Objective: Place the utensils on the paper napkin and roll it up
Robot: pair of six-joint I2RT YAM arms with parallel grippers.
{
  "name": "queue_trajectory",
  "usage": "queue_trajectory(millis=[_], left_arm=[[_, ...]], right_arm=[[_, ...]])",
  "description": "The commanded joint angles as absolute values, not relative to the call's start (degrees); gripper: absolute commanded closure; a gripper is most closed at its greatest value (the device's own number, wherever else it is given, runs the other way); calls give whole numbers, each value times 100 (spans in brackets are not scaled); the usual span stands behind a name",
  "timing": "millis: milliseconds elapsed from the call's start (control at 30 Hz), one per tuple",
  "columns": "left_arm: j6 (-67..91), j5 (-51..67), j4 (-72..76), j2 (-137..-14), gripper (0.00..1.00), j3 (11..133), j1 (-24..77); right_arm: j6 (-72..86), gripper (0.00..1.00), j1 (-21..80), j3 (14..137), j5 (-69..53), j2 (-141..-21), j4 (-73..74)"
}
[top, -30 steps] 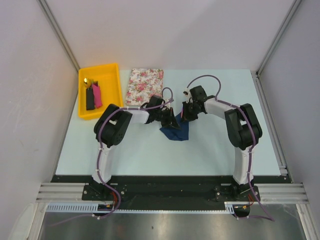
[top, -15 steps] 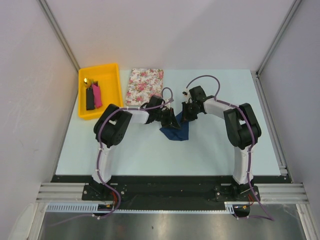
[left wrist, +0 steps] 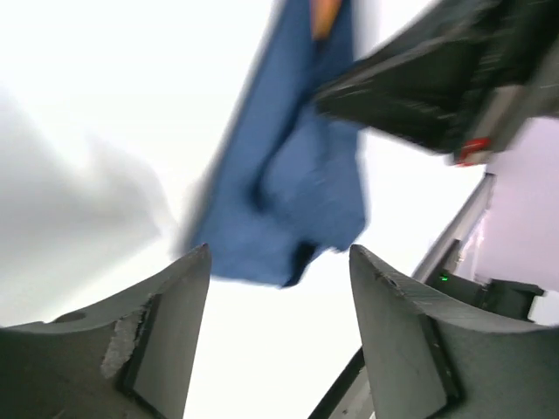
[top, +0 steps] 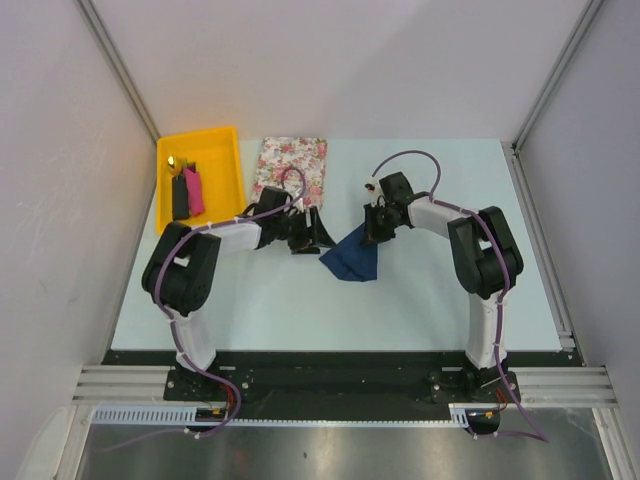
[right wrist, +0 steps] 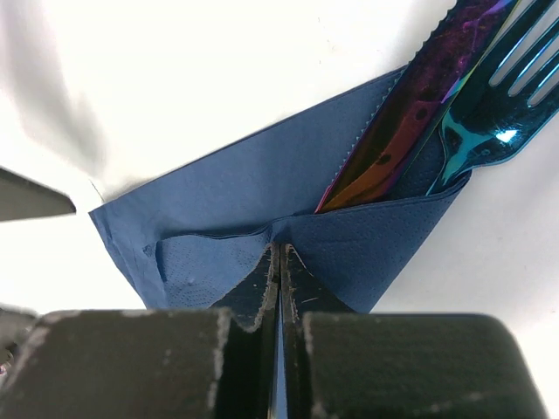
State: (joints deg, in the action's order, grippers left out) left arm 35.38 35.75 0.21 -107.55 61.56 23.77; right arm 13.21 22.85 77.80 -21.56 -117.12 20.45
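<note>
Near the middle of the table [top: 420,300], paper napkin [top: 352,262] folded over the utensils [right wrist: 406,122], with their ends sticking out at one edge. Left gripper [top: 318,236] just to its left and apart from it, right gripper [top: 371,234] on a fold at its far edge. Behind and to the left, mat [top: 290,165] at the table's far edge, then tray [top: 237,175] just left of that, with blocks [top: 186,192] lying in it.

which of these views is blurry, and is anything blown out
Left wrist: smeared, the napkin streaky, the table behind it washed to white. Right wrist: sharp on the napkin fold, knife and fork, glare glinting on the fork, table bleached. Top external: evenly lit, crisp, no glare.
</note>
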Motion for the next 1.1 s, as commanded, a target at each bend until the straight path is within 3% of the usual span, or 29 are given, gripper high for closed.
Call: queue_trajectory(millis=[0, 33, 267, 533, 1067], left_arm=[[3209, 3427, -571, -10564, 29, 5810, 2189], [3191, 3541, -502, -10547, 30, 5801, 2188], [3006, 4956, 843, -10301, 65, 5669, 2575], [3727, 5520, 1924, -10599, 85, 5309, 2979], [3849, 3869, 1416, -11777, 98, 6046, 3182]], right_arm=[[1099, 100, 2347, 7550, -1828, -12059, 2004], [1099, 100, 2347, 7550, -1828, -12067, 1995], [1099, 100, 2338, 7585, -1863, -12120, 1978], [1143, 100, 2338, 7646, -1898, -12182, 1978], [1116, 100, 2320, 7594, -1916, -12147, 1986]])
